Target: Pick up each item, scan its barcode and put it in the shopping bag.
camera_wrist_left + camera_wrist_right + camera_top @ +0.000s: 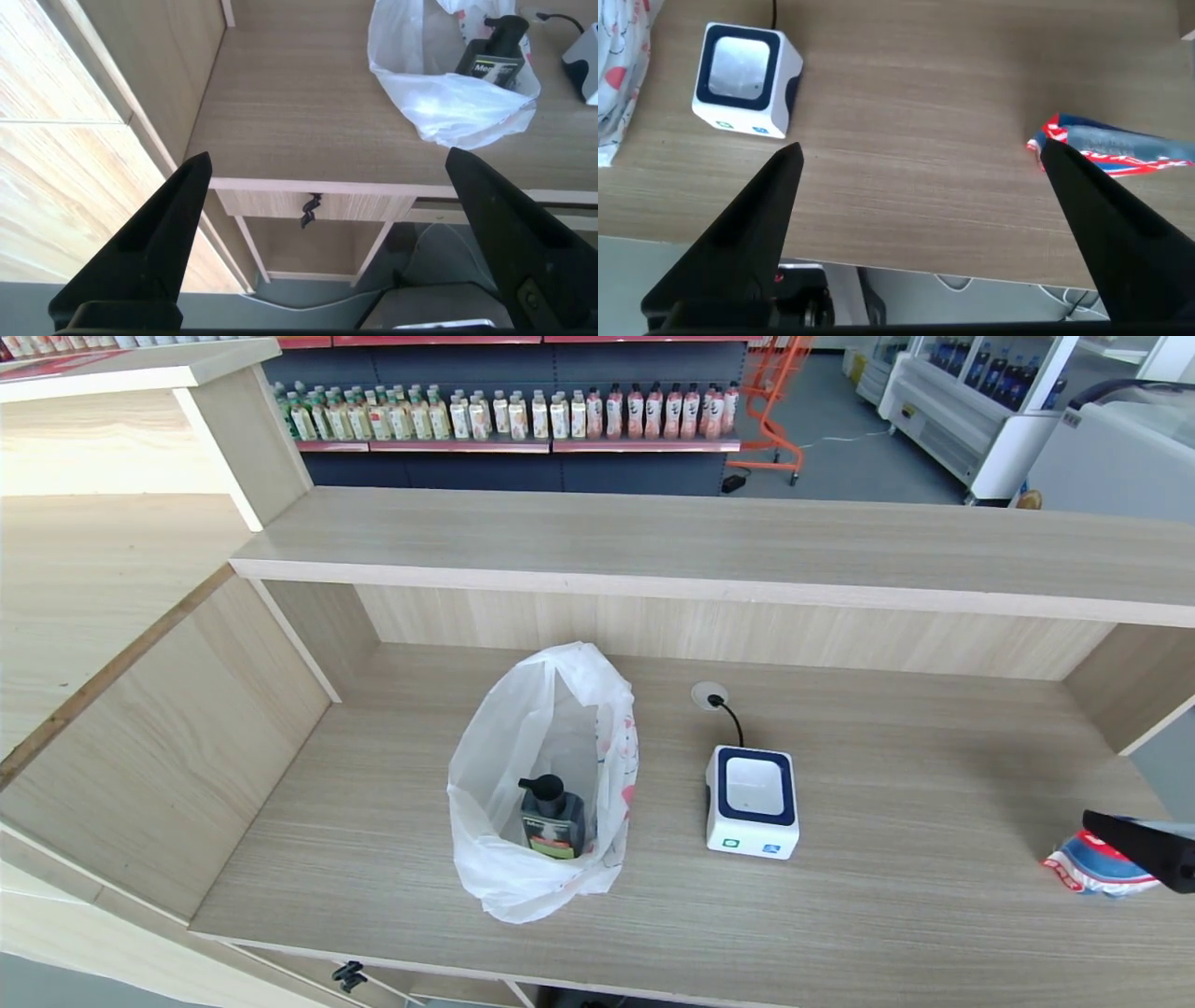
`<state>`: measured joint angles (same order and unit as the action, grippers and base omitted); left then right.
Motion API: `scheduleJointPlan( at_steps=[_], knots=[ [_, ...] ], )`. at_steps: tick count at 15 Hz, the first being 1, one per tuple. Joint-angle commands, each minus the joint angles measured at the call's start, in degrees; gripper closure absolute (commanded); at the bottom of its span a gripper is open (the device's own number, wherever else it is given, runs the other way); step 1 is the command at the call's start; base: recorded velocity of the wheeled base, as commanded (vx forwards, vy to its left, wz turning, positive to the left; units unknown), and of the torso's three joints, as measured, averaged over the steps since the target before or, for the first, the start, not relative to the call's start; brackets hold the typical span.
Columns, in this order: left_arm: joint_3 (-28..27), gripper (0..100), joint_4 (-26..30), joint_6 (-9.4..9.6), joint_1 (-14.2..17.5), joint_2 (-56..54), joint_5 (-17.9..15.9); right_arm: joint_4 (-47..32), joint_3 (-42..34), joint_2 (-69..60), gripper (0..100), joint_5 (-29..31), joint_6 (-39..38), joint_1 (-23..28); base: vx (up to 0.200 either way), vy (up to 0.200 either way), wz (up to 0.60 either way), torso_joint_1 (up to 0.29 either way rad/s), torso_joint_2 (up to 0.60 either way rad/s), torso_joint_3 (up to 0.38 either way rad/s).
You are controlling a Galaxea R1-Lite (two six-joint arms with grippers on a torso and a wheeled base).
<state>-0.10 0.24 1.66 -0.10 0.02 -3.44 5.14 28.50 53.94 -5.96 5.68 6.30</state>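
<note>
Packet is the last loose item, far out on the robot's right end of the counter, well apart from the scanner. Right gripper hangs above it near the counter's front edge, fingers spread wide, holding nothing. Key offset: in the right wrist view the packet isn't centred in the gap. It sits by the tip of the finger on the side away from the scanner and runs on past it. I'd say the arm needs to shift further right before dropping.

Long axis looks to run along the counter, left to right, though the far end is cut off, so not certain.

Right arm is clearly the nearer one. Left gripper is parked high in front of the counter on the bag side, also spread and empty.

Bag stands left of the scanner, mouth open, bottle upright inside. Nothing lies between packet and scanner. Scanner cable runs off the back, out of the path. Bag is past the scanner, so it's a long carry.
</note>
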Motion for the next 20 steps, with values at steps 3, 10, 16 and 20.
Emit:
scheduleJointPlan(
  at_steps=[3,10,16,20],
  knots=[
    [0.01,0,0.02,0.01,0.01,-0.02,0.01,-0.66,0.41,-0.24,0,-0.10,-0.23,-0.50,-0.200,0.000,0.00,0.012,0.01,0.002],
    [0.01,0,0.02,0.01,0.01,0.06,0.01,-0.66,3.40,3.45,0,-0.10,-5.59,-0.68,-0.057,-0.057,0.00,-0.001,0.00,0.001],
    [0.01,0,0.02,0.01,0.01,0.06,0.01,-4.88,11.31,7.58,0,-0.02,-8.23,-0.68,0.000,-0.200,0.00,0.004,0.00,0.002],
    [0.01,0,0.02,0.01,0.01,0.06,0.01,-5.23,13.60,10.66,0,1.92,-14.29,-0.77,0.000,-0.200,0.00,0.001,0.00,0.002]
  ],
)
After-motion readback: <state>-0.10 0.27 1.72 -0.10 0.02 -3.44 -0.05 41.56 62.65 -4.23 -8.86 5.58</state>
